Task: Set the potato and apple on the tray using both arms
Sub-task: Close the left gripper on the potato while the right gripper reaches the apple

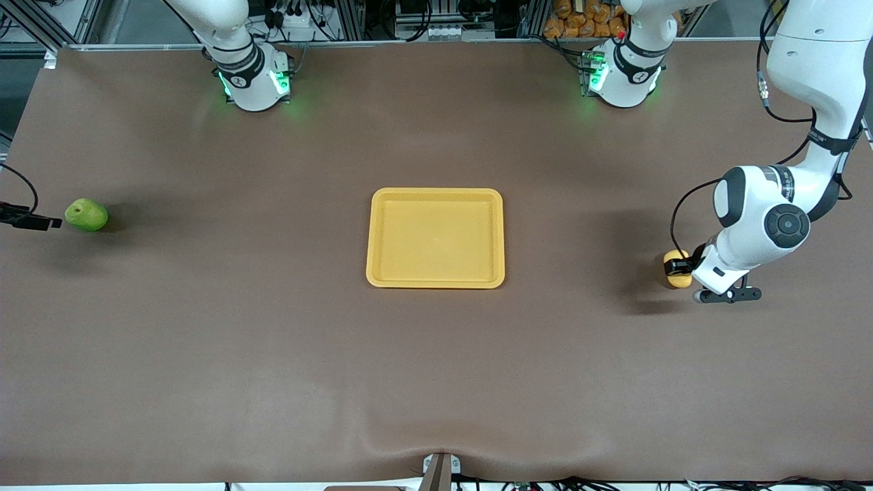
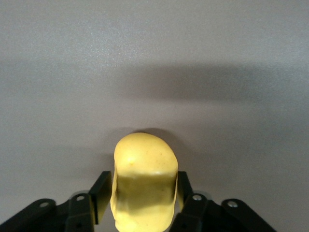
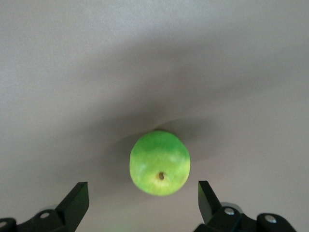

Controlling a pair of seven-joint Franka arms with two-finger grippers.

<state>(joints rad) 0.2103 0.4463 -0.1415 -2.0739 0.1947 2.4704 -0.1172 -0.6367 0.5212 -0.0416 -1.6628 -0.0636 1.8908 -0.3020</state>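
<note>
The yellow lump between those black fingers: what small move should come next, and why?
Probably a short lift straight up. The left gripper has its fingers pressed on both flanks of the oblong yellow-tan potato, which rests on the brown table, apart from the shallow yellow-orange tray. Meanwhile the open right gripper hovers over the round green apple.

Robotics lab. Two white robot arms bolted at the top edge of a big table [image 1: 273, 354] covered in a plain brown mat, their bases [image 1: 256, 85] lit green. Aluminium framing [image 1: 41, 24] and cable bundles [image 1: 293, 17] along the top, more cables at the bottom edge. Orange-yellow items [image 1: 583, 17] piled up top, probably spare props. No household furniture.
</note>
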